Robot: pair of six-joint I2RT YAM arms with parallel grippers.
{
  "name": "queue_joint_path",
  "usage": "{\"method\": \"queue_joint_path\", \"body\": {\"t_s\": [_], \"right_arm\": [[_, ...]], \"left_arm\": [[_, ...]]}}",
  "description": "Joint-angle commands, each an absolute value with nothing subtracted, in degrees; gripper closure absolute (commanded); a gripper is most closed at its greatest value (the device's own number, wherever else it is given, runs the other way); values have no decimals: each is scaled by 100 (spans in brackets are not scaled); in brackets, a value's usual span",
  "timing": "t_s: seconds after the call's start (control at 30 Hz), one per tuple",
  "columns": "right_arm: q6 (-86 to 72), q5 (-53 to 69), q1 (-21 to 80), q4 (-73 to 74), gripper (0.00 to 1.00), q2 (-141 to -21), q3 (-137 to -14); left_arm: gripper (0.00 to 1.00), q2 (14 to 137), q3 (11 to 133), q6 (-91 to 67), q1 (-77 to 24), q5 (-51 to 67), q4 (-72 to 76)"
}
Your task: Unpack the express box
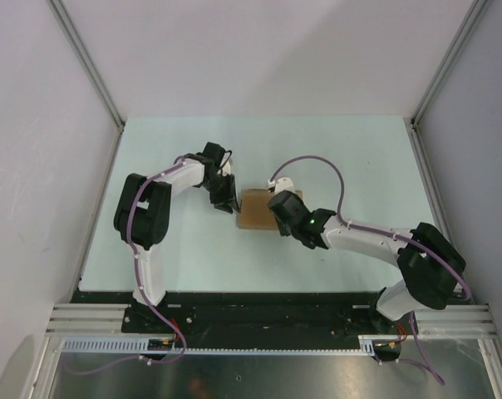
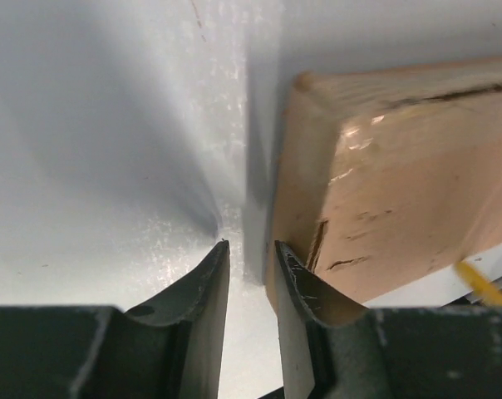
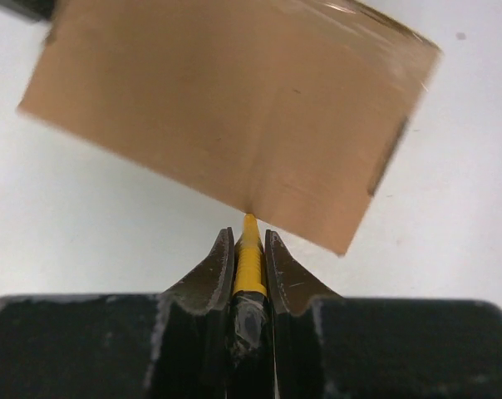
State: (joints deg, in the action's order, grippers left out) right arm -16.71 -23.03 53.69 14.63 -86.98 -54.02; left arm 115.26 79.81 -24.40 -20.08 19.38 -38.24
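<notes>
— Fingers (image 1: 227, 203) from above?
— Unclear. The left gripper (image 1: 226, 204) and right gripper (image 1: 278, 213) flank the flat brown cardboard express box (image 1: 255, 209) mid-table (image 1: 193, 249).
— Left wrist?
— Dark curved tips slightly apart, empty, beside its scuffed corner.
— Right wrist?
— Clamped on a thin yellow tool (image 3: 249, 262), its tip at the box's edge.

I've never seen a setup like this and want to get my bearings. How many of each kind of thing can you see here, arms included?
cardboard box: 1
yellow tool, pinched in the right gripper: 1
robot arms: 2
Total: 4
</notes>
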Motion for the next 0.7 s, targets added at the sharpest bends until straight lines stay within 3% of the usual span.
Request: {"method": "queue_joint_path", "body": {"t_s": [0.0,0.27,0.37,0.67], "right_arm": [[-1574,-2663,4827,1363,100,-8709,-5581],[-1223,-2681,4097,-16,100,-9307,-5572],[-1195,-2497,3798,-597,100,-9536,-5669],[-923,-2277,3542,-1300,100,-9922,-5845]], "left_arm": [[66,11188,8086,-2162,-2188,2189,-3771],[60,11162,8788,-2636,-2109,751,-3779],[53,11145,8921,-2987,-2101,161,-3788],[39,12022,9833,-3375,-2048,377,-3806]]}}
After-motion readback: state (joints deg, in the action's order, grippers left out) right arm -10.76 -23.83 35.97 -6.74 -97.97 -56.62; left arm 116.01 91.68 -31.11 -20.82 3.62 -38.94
